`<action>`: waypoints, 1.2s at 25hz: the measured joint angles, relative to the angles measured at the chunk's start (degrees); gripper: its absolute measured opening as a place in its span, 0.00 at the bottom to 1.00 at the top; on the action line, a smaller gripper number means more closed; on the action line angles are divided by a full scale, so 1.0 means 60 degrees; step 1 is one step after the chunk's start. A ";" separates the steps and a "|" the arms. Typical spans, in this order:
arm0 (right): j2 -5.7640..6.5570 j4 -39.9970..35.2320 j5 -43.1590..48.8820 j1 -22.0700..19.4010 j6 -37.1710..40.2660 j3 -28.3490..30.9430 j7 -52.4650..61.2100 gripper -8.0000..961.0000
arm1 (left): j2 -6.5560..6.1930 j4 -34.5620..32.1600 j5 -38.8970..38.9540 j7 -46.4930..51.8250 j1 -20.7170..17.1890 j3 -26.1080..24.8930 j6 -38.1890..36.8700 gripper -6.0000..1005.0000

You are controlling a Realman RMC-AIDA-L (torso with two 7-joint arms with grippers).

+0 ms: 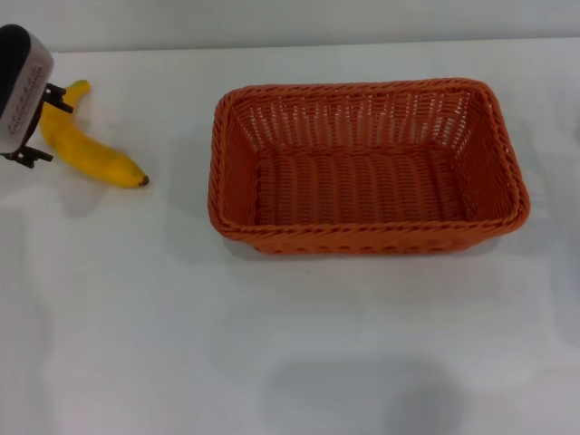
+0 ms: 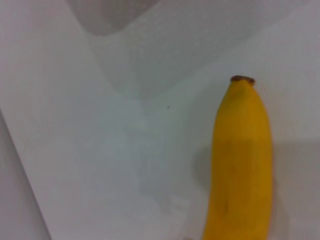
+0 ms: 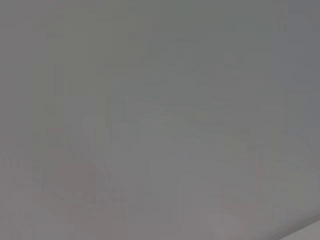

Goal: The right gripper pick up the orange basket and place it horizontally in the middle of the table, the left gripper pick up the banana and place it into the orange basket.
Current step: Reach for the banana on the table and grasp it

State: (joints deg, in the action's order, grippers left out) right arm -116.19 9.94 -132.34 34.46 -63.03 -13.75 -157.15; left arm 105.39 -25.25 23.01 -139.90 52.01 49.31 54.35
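Now, step in hand: the banana pick; the orange basket (image 1: pixel 367 168) already lies long side across the worktop (image 1: pixel 290 344), so I judge the basket step done.
Left hand: the left hand (image 1: pixel 36 122) sits at the 9 o'clock edge of the head view, its small black fingers either side of the banana's stem half; it has not yet clenched on the fruit.
Right hand: out of the head view; its wrist view shows only blank grey.
Banana: the banana (image 1: pixel 89 149) lies on the worktop at about 10 o'clock, well apart from the basket, dark tip pointing toward 4 o'clock.
Next move: likely a firm grip on the fruit, a lift above the braided rim, then a carry toward 3 o'clock into the basket.
Materials: basket of woven orange wicker, rectangular, with sloped openwork sides and a ribbed floor; banana smooth, curved, yellow; worktop plain, matte white.
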 joint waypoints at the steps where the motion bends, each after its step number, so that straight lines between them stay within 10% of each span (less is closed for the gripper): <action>1: 0.0000 0.0032 0.0000 0.0000 -0.0071 0.0000 -0.0003 0.89 | -0.0077 0.0259 0.0064 -0.0155 0.0085 -0.0128 -0.0095 0.74; 30: 0.0000 0.0678 0.0041 -0.0307 -0.1353 0.0183 -0.0249 0.89 | -0.0164 0.1508 0.0734 -0.1136 0.0005 -0.0309 -0.1145 0.66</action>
State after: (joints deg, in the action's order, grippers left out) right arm -116.19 14.01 -132.09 32.61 -71.15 -12.65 -158.65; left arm 104.41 -16.21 27.41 -146.72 52.03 47.45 47.48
